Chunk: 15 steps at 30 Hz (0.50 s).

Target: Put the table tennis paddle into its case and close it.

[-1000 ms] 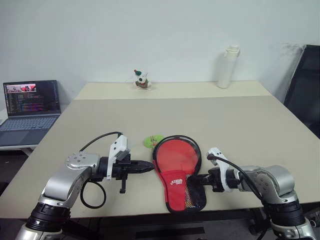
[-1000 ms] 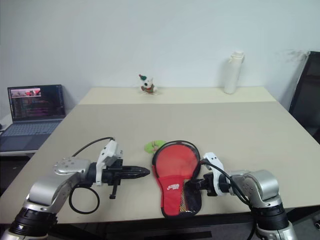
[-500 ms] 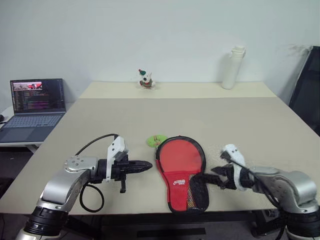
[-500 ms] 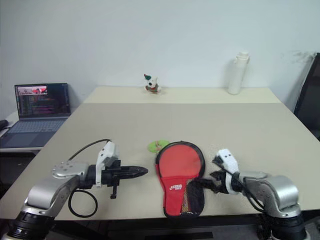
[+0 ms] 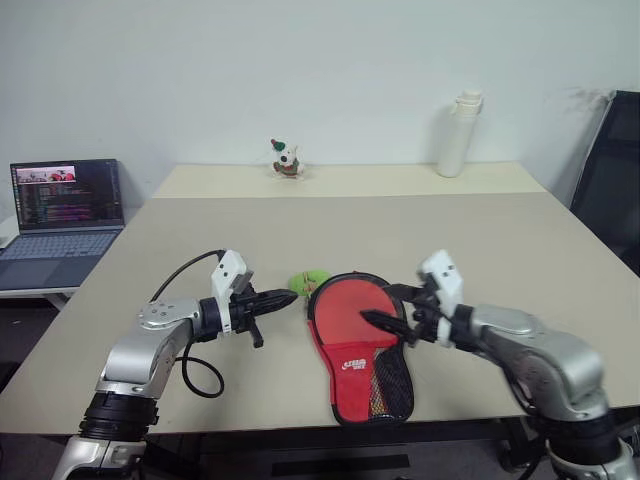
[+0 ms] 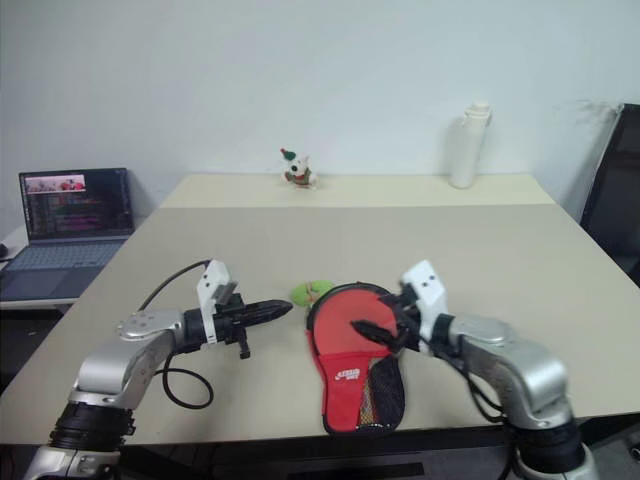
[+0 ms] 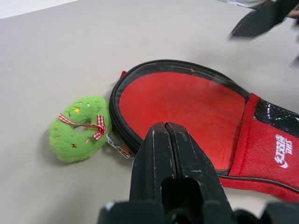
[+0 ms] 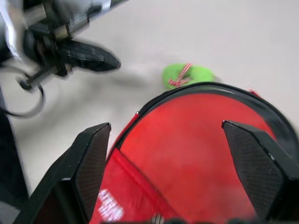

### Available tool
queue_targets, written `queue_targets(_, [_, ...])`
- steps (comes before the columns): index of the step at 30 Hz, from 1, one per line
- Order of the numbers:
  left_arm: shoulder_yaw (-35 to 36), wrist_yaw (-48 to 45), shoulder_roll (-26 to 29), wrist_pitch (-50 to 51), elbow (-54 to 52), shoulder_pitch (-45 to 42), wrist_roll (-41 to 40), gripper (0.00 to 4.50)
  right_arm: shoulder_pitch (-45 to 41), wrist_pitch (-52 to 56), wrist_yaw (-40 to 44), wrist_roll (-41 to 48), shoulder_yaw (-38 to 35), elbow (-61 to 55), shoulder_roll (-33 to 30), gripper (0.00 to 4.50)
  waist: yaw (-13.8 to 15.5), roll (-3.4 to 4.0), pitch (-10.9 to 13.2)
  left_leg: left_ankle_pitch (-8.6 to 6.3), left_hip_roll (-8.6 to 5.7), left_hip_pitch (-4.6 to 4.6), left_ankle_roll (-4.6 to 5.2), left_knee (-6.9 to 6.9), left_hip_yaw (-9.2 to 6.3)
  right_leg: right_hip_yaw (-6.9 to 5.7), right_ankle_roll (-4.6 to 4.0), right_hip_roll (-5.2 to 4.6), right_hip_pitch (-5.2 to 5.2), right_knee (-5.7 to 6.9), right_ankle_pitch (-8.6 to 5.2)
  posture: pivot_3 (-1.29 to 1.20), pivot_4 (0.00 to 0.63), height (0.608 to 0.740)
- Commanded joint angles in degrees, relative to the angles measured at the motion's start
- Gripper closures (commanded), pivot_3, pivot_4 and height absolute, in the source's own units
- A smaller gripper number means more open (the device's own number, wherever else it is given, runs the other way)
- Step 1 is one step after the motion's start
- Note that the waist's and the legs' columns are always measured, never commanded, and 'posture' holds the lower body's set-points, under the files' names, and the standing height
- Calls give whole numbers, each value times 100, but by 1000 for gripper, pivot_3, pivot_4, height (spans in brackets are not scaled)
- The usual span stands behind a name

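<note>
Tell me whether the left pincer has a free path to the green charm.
Probably yes: the shut left pincer points at the green charm across bare table, nothing between; the case lies beside it.

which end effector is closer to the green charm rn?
Left. Left end effector, shut, points at the charm from just beside it. Right end effector hangs open over the case, farther off.

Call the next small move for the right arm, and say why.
Probably lower the right gripper onto the case rim and pinch it. Its fingers are spread wide above the red face, holding nothing. The left gripper is shut, beside the green charm at the rim.
</note>
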Motion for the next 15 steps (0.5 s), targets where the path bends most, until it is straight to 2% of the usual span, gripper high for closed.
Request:
queue_targets(1, [181,95,-11,-65,-123,-12,-46,4500,-225,-666,-44,-553,442,632,128,344,3,0,0,0,0,-1,0,0,1,1,0,0,-1,0,0,0,150,740])
queue_targets(7, [176,480,-91,-69,150,-198,135,4500,-299,-892,-21,-941,645,1185,217,344,28,0,0,0,-8,-8,0,0,-1,-3,-26,-13,-2,-3,16,0,150,740])
queue_targets(11, [25,735,-228,-186,532,-480,426,3676,-271,-901,-33,-1040,637,1271,286,298,27,0,0,0,-6,-6,0,2,-5,-6,-23,-9,-1,2,15,0,150,740])
queue_targets(15, [-151,1040,-511,-312,1237,-1001,819,2204,-220,-884,-35,-1132,649,1281,360,298,27,0,0,1,-7,-5,-1,2,-6,-7,-24,-7,0,5,15,0,150,740])
